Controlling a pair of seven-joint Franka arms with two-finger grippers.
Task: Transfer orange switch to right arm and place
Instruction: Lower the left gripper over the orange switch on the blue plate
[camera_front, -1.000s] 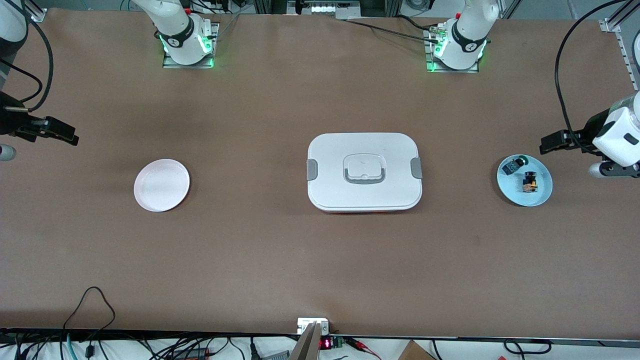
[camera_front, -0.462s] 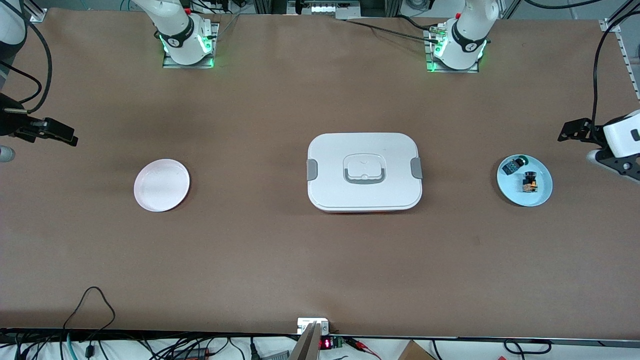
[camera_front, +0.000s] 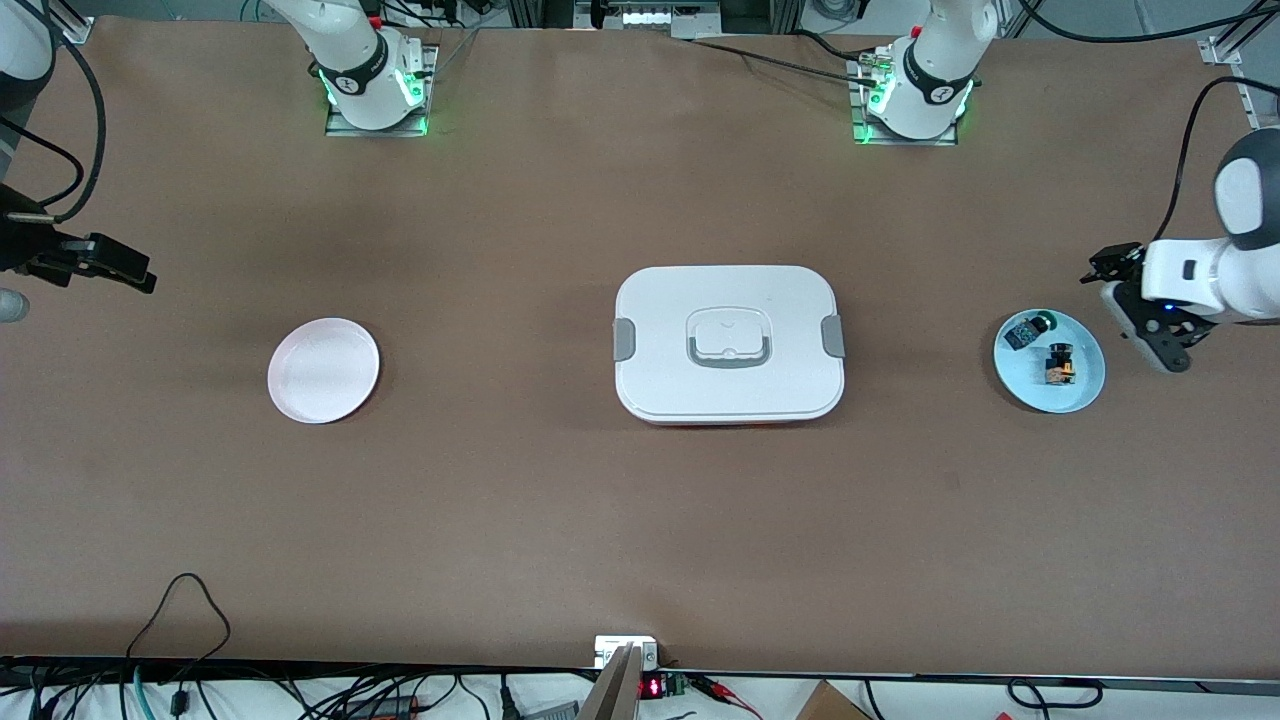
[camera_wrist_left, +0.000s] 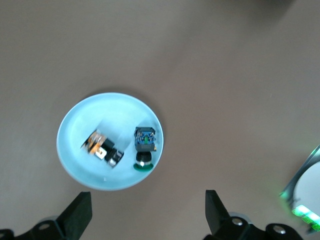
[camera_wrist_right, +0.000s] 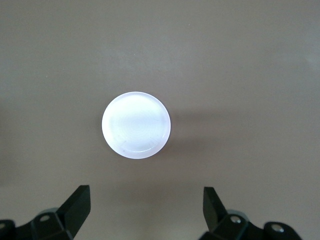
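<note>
The orange switch (camera_front: 1058, 365) (camera_wrist_left: 102, 148) lies on its side in a light blue plate (camera_front: 1085, 392) (camera_wrist_left: 75, 125) at the left arm's end of the table, beside a small blue-and-green component (camera_front: 1024, 331) (camera_wrist_left: 145, 142). My left gripper (camera_front: 1140, 310) (camera_wrist_left: 147, 210) hangs open and empty over the bare table just beside that plate, toward the table's end. My right gripper (camera_front: 70, 262) (camera_wrist_right: 145, 205) waits open and empty at the right arm's end, over the table beside a white plate (camera_front: 323, 370) (camera_wrist_right: 136, 125).
A white lidded box (camera_front: 728, 343) with grey latches and a handle sits in the middle of the brown table. The two arm bases (camera_front: 370, 85) (camera_front: 915, 95) stand along the edge farthest from the front camera. Cables hang past the table's ends.
The left arm's wrist has turned and its gripper, after swinging out toward the table's end, has come back in beside the blue plate. The right arm has stayed still.
</note>
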